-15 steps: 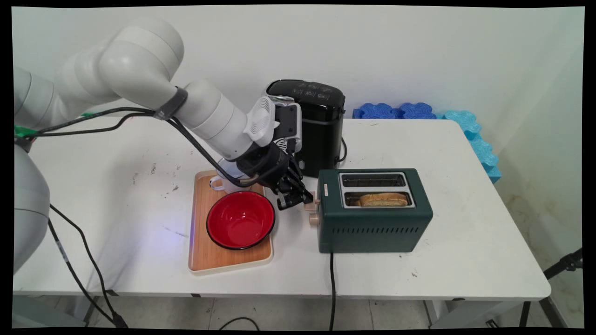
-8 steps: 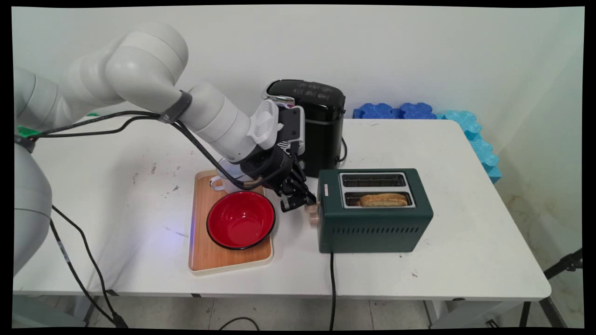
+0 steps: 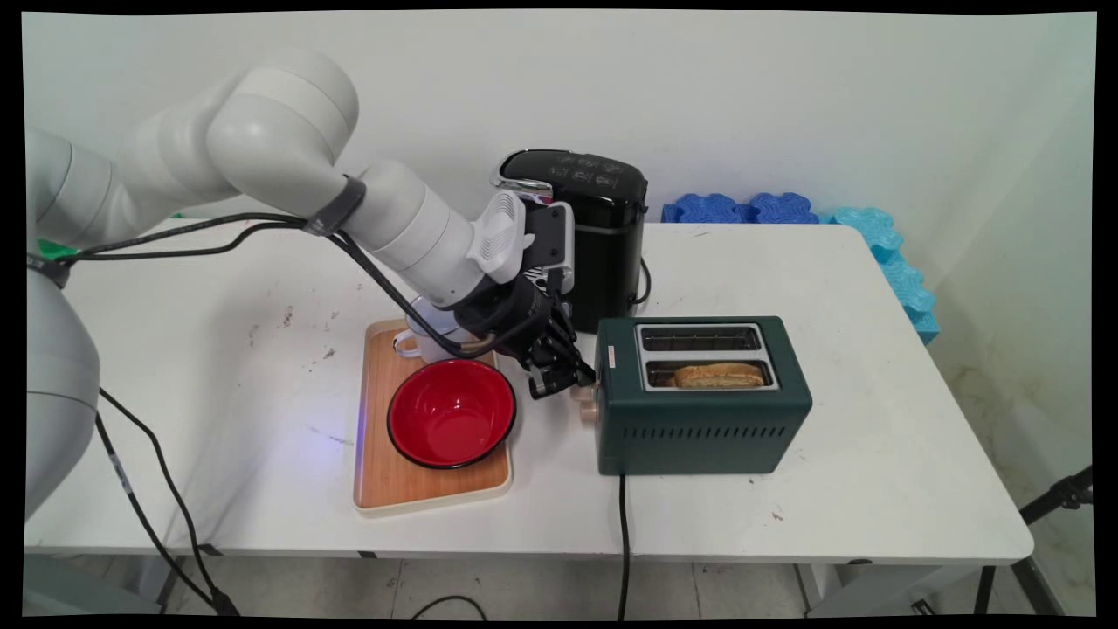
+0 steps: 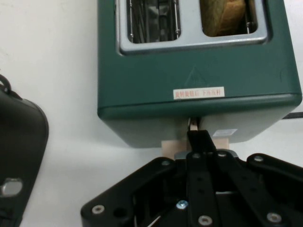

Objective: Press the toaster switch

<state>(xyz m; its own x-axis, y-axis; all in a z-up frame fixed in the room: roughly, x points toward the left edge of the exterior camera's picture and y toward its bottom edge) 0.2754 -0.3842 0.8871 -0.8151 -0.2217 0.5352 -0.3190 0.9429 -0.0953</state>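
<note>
Fingers pressed together, empty, the gripper [image 3: 563, 381] tips rest on the tan lever [image 4: 173, 145] at the green toaster's [image 3: 703, 419] end. Toast [image 3: 718, 375] sits in its near slot. Red bowl [image 3: 451, 413] on wooden tray [image 3: 382, 472] adjacent.

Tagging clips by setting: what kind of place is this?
Probably a lab bench staged as a kitchen counter: a green toaster with bread in one slot, a black coffee machine and a red bowl on a wooden tray, on a white table.
</note>
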